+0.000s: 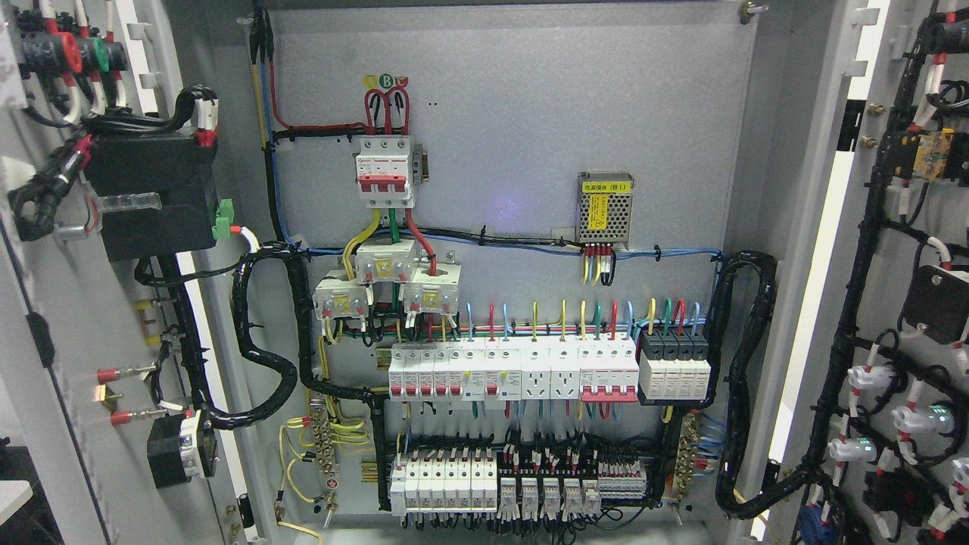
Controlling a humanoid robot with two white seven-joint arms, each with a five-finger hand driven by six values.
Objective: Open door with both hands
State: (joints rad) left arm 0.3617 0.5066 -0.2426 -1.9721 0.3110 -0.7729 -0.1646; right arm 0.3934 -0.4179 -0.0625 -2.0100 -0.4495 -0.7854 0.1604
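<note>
An electrical cabinet stands with both doors swung wide. The left door (53, 318) shows its inner face at the picture's left, carrying a black box, coloured lamp backs and wiring. The right door (840, 250) shows its inner face at the right, with black cable looms and white connectors. Between them the grey back panel (515, 136) is fully exposed. Neither of my hands nor arms appears anywhere in the head view.
On the panel sit a red-handled main breaker (386, 170), a mesh power supply (605, 210), a row of white breakers (515, 371) and lower terminal blocks (515, 484). Thick black cable conduits (265, 341) loop from the panel to each door.
</note>
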